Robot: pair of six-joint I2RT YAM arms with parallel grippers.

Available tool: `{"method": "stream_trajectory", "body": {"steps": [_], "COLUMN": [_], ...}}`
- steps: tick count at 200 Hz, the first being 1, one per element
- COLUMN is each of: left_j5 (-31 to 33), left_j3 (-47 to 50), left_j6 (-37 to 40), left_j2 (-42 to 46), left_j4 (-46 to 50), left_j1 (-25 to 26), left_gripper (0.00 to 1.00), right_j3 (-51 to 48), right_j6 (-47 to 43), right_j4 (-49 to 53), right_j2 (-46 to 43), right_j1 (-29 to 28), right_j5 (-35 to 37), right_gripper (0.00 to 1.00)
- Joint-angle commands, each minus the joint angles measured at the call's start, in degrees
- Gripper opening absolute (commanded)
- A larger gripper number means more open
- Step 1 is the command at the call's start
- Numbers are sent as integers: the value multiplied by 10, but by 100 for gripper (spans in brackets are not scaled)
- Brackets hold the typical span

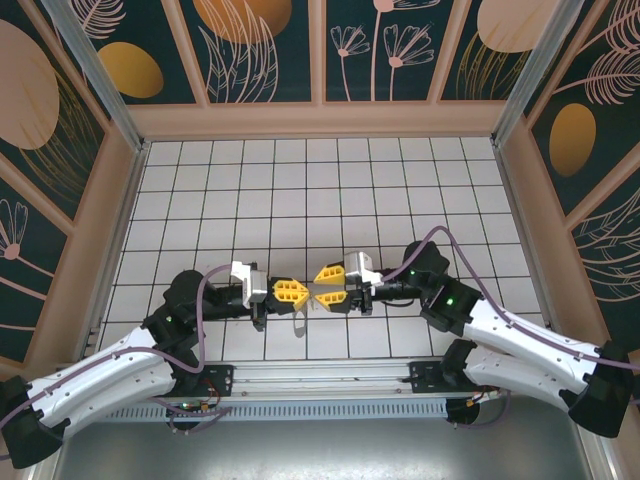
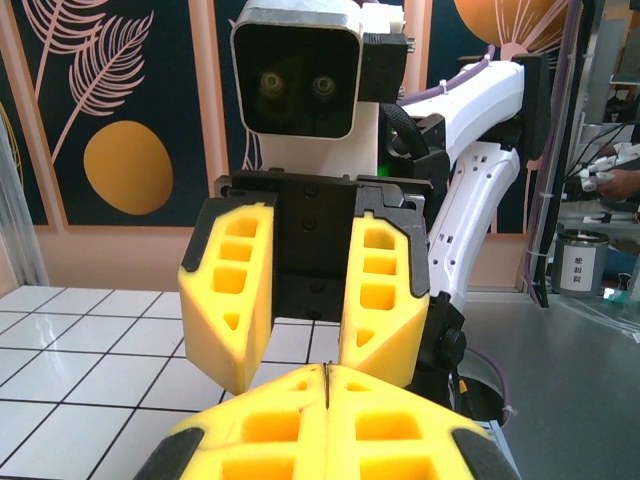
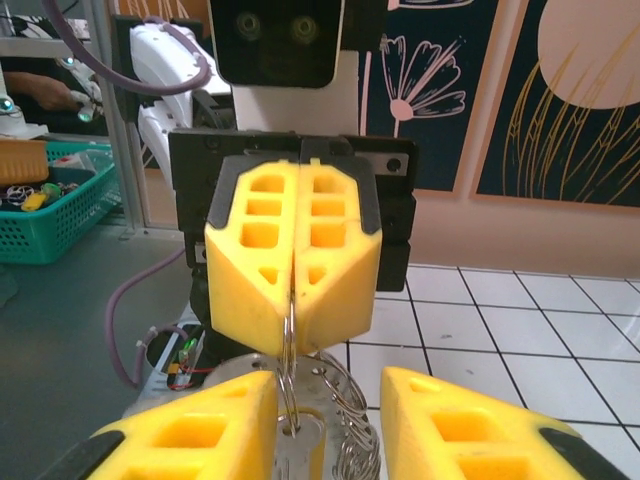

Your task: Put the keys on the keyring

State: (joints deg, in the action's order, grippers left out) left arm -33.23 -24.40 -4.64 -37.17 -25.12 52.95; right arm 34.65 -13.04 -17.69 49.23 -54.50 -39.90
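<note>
While meeting the right gripper [image 3: 330, 382] tip to tip over the near middle of the white tiled table [image 1: 400, 190], left gripper [image 3: 292, 345]: yellow jaws pressed together, pinching thin silvery wire ring of keyring [image 3: 289, 385]. At its lower end, flat silvery metal key [image 3: 300, 452]. Right jaws parted narrowly, flanking both. Farther back, dark floral wall panels [image 1: 265, 50].

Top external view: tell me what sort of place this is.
Probably a lab robot cell: white tiled table walled by floral-print panels, left arm and right arm bolted at its near edge. Right wrist view shows a green basket of oddments beyond.
</note>
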Motion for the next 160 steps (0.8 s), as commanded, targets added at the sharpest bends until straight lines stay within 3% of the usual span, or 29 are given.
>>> {"method": "stream_trajectory", "body": {"steps": [1,48,91,143,160], "left_j5": [-12,-13,-9,26,36], "left_j3": [4,4,-1,-35,-48], "left_j6": [-7,-7,-2,25,30], "left_j2": [5,-1,-7,-27,-30], "left_j4": [-32,-37,-28,82,123], "left_j1": [5,5,4,4,5], "left_gripper": [0,0,0,0,9], "right_j3": [-8,-6,8,38,49], "right_j6": [11,16,1,-24,-33], "right_j4": [-41,-44,-12,37,59], "right_j2": [8,32,47,39,39], "right_j1": [-4,-8,-9,-9,-9], "right_j5": [-27,-42,-24,36,44], "right_gripper": [32,25,0,0,0]}}
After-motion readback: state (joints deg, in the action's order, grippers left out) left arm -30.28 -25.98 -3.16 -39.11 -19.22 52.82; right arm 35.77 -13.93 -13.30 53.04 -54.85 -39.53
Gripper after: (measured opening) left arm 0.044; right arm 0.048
